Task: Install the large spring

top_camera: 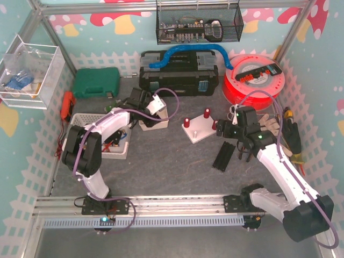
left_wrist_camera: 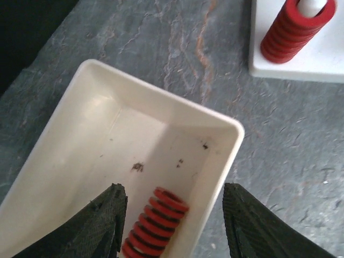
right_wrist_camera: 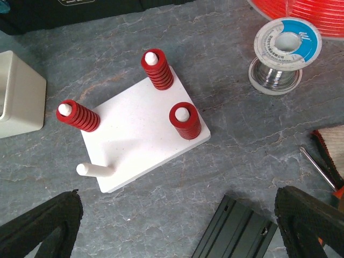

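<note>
Large spring (left_wrist_camera: 156,223) lies slanted on the floor of the white bin (left_wrist_camera: 64,150), between the parted fingers of the left claw (left_wrist_camera: 173,215), which hangs released over it, gripping nothing. The right claw (right_wrist_camera: 177,215) gapes wide above the white peg board (right_wrist_camera: 140,134) on the tabletop (right_wrist_camera: 242,145); three pegs carry red springs (right_wrist_camera: 158,70), and one peg (right_wrist_camera: 94,170) is bare.

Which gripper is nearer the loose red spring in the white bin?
Left. The left gripper hovers directly over the spring; the right gripper sits beyond the peg board.
</note>
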Controlling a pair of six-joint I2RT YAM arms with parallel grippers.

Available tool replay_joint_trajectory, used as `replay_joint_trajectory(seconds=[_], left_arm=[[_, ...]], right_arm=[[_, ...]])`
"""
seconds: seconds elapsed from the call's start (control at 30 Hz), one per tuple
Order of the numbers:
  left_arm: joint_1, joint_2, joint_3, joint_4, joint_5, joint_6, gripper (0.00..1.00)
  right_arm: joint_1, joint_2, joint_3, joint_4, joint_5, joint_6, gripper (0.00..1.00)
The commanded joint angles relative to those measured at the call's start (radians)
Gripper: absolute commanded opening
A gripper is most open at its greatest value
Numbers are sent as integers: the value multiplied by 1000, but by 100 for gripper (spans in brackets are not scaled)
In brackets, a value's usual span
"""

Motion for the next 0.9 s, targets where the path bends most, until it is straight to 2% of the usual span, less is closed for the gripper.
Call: replay_joint_trajectory(seconds=[0.0,0.37,0.5,0.67,0.87], left_arm=[[7,11,-14,-4,-55,114,52],[8,-4,-48,-28,26,140,58],[2,8,-58,-33,-5,146,58],[-1,36,-40,-29,-41,138,50],[-10,61,-20,-27,-19,128,39]], right_arm=[[1,-40,-21,-21,27,28,97],[1,-42,-27,-31,21,27,97],[1,-47,-22,-42,27,21,97],[1,-64,-17,-55,47,17,97],[1,-69,-1,-79,58,10,97]])
